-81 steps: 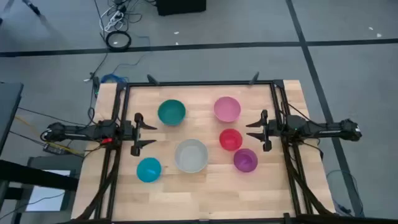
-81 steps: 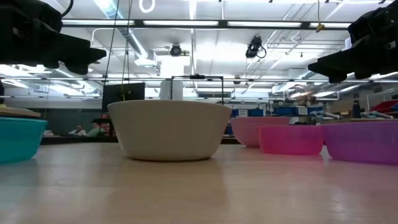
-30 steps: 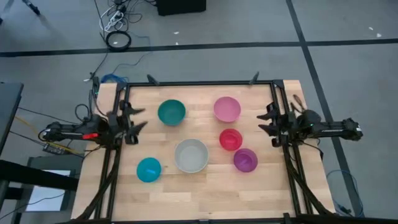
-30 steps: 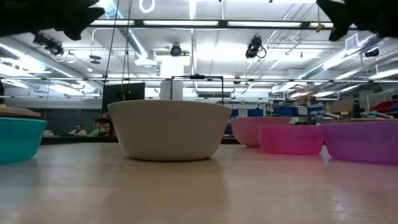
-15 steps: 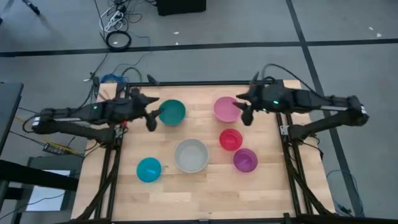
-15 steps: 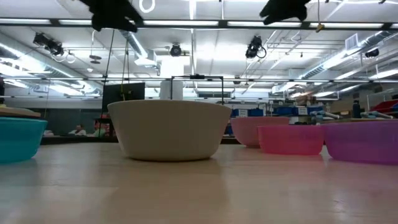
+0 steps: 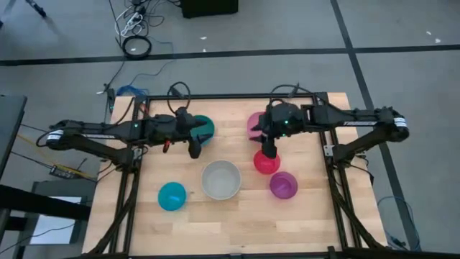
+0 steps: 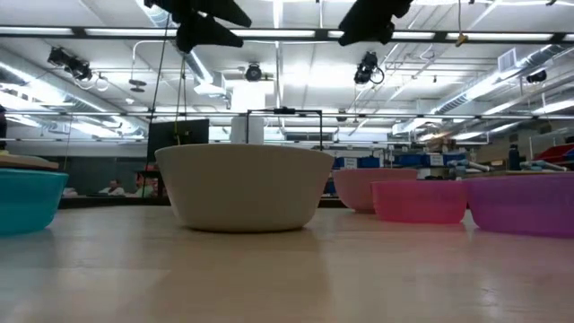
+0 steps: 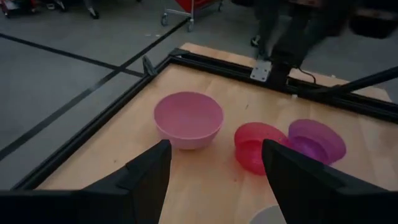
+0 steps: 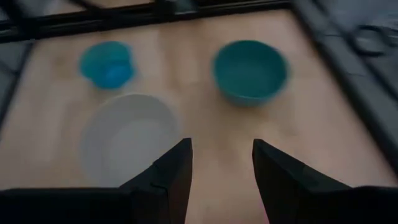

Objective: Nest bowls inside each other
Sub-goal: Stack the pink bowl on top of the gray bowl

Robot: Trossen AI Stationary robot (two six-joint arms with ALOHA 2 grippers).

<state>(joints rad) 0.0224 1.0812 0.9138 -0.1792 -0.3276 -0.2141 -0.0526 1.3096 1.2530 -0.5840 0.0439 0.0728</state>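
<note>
Six bowls rest on their bases on the wooden table: teal-green [image 7: 206, 125], pale pink [image 7: 253, 124], red-pink [image 7: 267, 163], purple [image 7: 283, 185], grey-white [image 7: 221, 180] and cyan [image 7: 172, 196]. My left gripper [image 7: 194, 147] hangs open high above the teal-green bowl's near rim. Its wrist view looks onto the pale pink [image 9: 188, 118], red-pink [image 9: 257, 147] and purple [image 9: 316, 140] bowls. My right gripper [image 7: 268, 150] hangs open high between the pale pink and red-pink bowls. Its wrist view looks onto the teal-green [image 10: 250, 70], grey-white [image 10: 129, 138] and cyan [image 10: 107, 64] bowls.
A black metal frame [image 7: 230, 96] runs along the table's far, left and right edges. The bowls stand apart from each other with bare wood between them and along the near edge. In the low view both grippers [image 8: 202, 18] [image 8: 372, 18] hang well above the bowls.
Both arms have swung in from the table's left and right edges toward the middle and have risen. The left gripper now hangs over the teal-green bowl, the right one beside the pale pink bowl. No bowl has moved.
</note>
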